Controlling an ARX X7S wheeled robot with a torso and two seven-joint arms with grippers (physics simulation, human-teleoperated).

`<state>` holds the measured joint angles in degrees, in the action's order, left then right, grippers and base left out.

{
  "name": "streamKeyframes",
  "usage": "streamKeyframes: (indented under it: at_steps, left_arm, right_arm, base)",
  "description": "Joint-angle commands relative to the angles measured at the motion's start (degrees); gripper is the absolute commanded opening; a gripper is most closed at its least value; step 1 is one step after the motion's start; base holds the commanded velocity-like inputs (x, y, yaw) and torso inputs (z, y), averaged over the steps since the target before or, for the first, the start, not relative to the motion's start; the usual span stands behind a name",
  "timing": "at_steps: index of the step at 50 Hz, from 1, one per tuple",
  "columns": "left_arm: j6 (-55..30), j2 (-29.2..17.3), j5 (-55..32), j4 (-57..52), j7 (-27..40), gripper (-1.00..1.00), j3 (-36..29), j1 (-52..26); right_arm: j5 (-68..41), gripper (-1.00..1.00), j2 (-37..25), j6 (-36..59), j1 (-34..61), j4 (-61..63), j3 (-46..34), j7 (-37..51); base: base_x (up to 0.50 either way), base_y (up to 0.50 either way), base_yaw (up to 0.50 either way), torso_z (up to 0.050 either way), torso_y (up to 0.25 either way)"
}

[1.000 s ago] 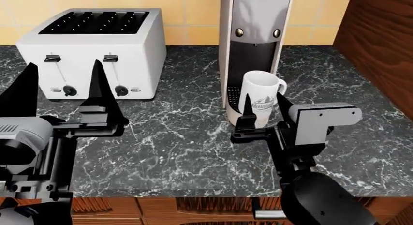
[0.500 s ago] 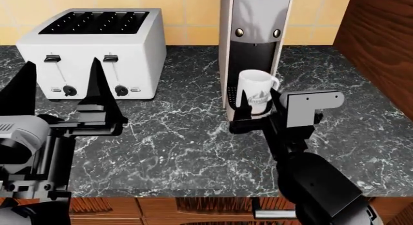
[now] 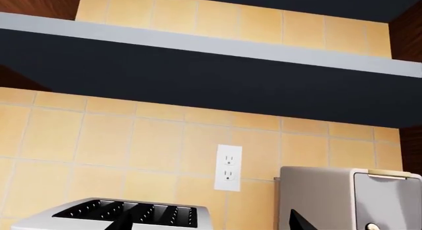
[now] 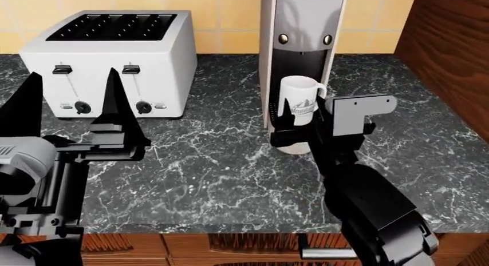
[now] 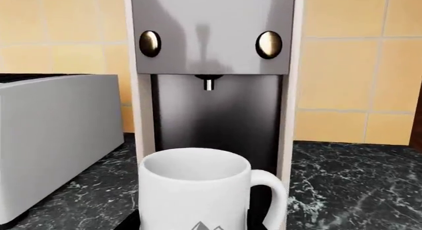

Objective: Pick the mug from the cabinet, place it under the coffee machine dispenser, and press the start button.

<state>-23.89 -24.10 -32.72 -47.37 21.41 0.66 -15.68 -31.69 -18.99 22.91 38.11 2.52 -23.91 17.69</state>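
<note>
One white mug (image 4: 300, 100) stands upright between the fingers of the right hand (image 4: 304, 126), which is clamped on its lower body at the mouth of the coffee machine dispenser (image 4: 303, 37); the hand hides the mug's base, so whether it rests on the drip tray or hangs just above it cannot be told. Its loop handle points toward the wooden cabinet side (image 4: 450, 54), and only part of the dark mountain logo shows above the fingers. From the right wrist, the mug (image 5: 197, 190) sits directly in front of the dark recess, with a single nozzle (image 5: 208, 84) above and behind its rim and two round brass-coloured buttons (image 5: 150, 43) flanking the silver face. One four-slot white toaster (image 4: 114, 63) stands well apart on the black marbled counter (image 4: 214, 163), with two levers and two dials on its front. The left hand (image 4: 73, 114) hovers over the counter with its two black fingers spread apart and nothing between them. The left wrist view shows one wall outlet (image 3: 228, 175) on yellow tiles, the toaster's top and the machine's head both cut off by the frame's edge.
</note>
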Motion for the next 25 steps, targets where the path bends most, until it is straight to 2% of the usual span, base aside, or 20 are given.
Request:
streamKeyframes:
  at_steps: [1, 12, 20, 21, 25]
  left_arm:
    - [0.1, -0.2, -0.3, -0.1, 0.2, 1.0, -0.1, 0.1]
    - [0.1, -0.4, -0.5, -0.3, 0.5, 1.0, -0.3, 0.0]
    - [0.0, -0.6, -0.9, -0.3, 0.6, 1.0, -0.2, -0.2]
    - [0.0, -0.7, -0.9, -0.3, 0.6, 1.0, -0.2, -0.3]
    - [-0.2, -0.8, -1.4, -0.1, 0.8, 1.0, 0.0, -0.5]
  right_arm:
    - [2.2, -1.0, 0.9, -2.2, 0.4, -8.8, -1.5, -2.0]
    - [3.4, -1.0, 2.4, -6.1, 2.4, -18.7, -1.3, -4.3]
    - [3.6, -1.0, 2.8, -6.3, 2.8, -20.4, -1.6, -4.6]
    - [3.5, 1.0, 2.7, -6.1, 2.6, -20.1, -1.7, -4.4]
    - [3.6, 1.0, 2.1, -4.4, 1.1, -16.4, -1.9, -2.3]
  base:
    - [0.0, 0.0, 0.0, 0.0, 0.0]
    - [0.0, 0.0, 0.0, 0.0, 0.0]
    - [0.0, 0.0, 0.0, 0.0, 0.0]
    - [0.0, 0.0, 0.0, 0.0, 0.0]
    - [0.0, 0.0, 0.0, 0.0, 0.0]
